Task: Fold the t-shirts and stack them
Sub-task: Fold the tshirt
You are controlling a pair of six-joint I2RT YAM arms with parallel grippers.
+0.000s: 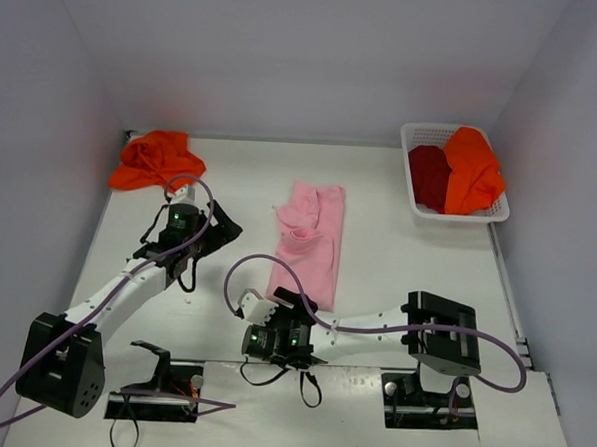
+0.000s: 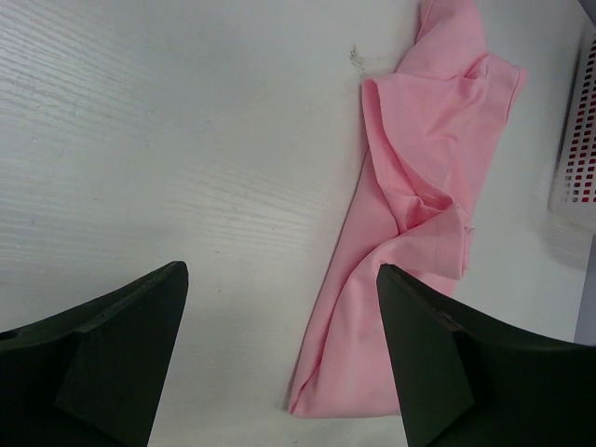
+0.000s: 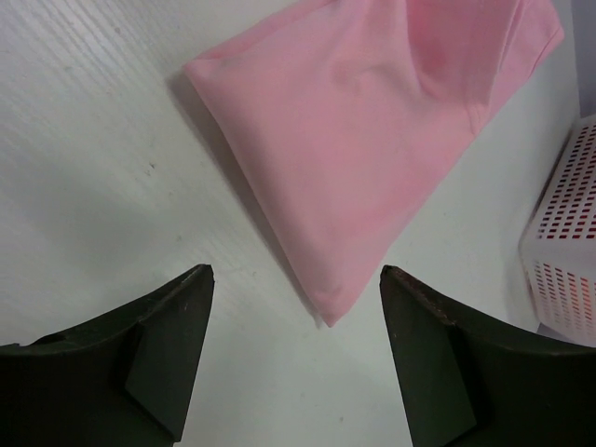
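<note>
Pink shirt [image 1: 309, 246] lies mid-table, folded lengthwise into a narrow strip, its far end rumpled, its near corner pointed. Left gripper [image 2: 279, 279] and right gripper [image 3: 296, 275] are both spread, holding nothing; the right hovers over that near corner. Orange shirt [image 1: 154, 161] is crumpled far left. Red shirt [image 1: 428, 175] and second orange shirt [image 1: 471, 171] are heaped in the basket [image 1: 457, 216].

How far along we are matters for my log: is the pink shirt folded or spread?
Folded lengthwise, not spread: the pink shirt lies as a narrow strip, bunched at its far end.
</note>
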